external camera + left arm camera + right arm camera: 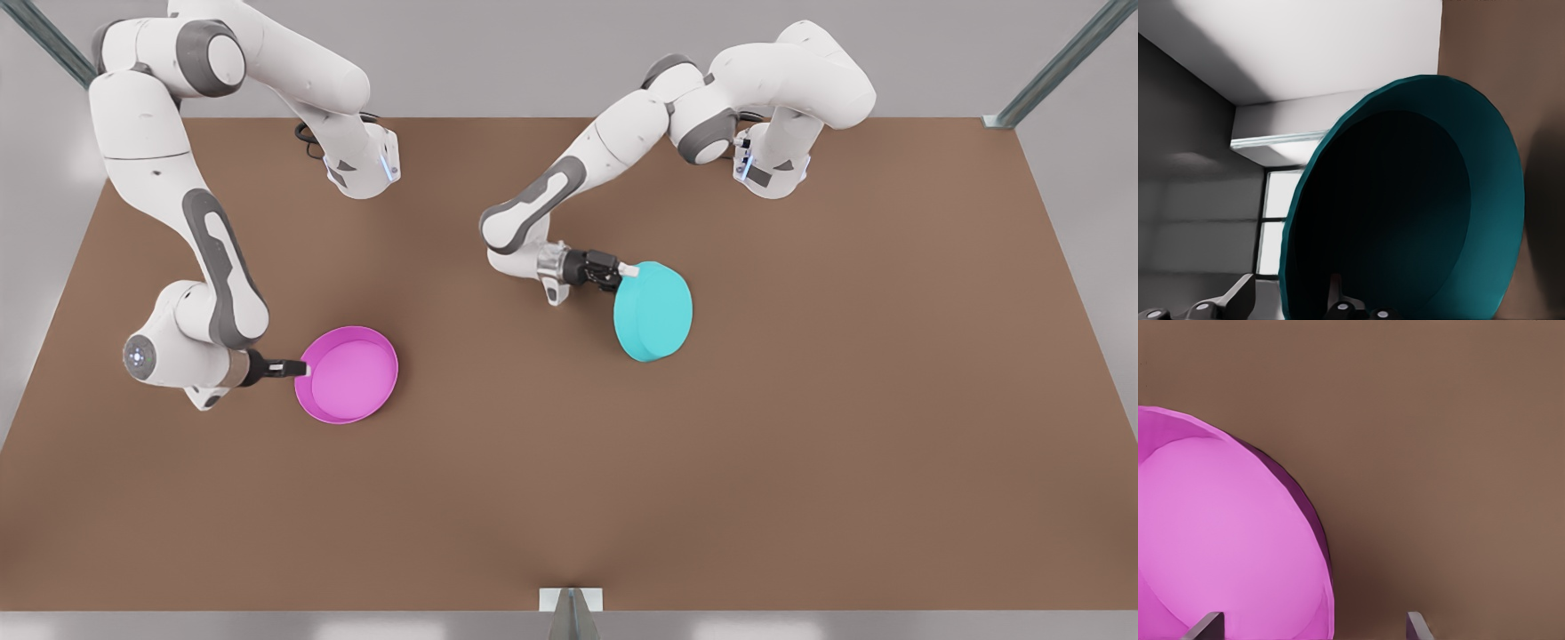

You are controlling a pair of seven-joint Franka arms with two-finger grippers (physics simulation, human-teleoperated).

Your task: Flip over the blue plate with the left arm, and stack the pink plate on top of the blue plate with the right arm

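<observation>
The blue plate [653,311] hangs tilted almost on edge above the table's middle, its flat base turned toward the front camera. My left gripper [627,269] is shut on its upper rim. In the left wrist view the blue plate [1405,213] shows its dark hollow, with the rim caught in my left gripper [1288,283]. The pink plate [351,373] lies hollow side up toward the front view's left. My right gripper [302,367] is level with its rim on that side. In the right wrist view my right gripper [1310,620] is open, its fingers spread around the edge of the pink plate [1225,540].
The brown table [800,444] stretches bare to the front view's right and along the near side. Metal frame posts [1058,62] stand at the far corners, and a small bracket [571,604] sits at the near edge.
</observation>
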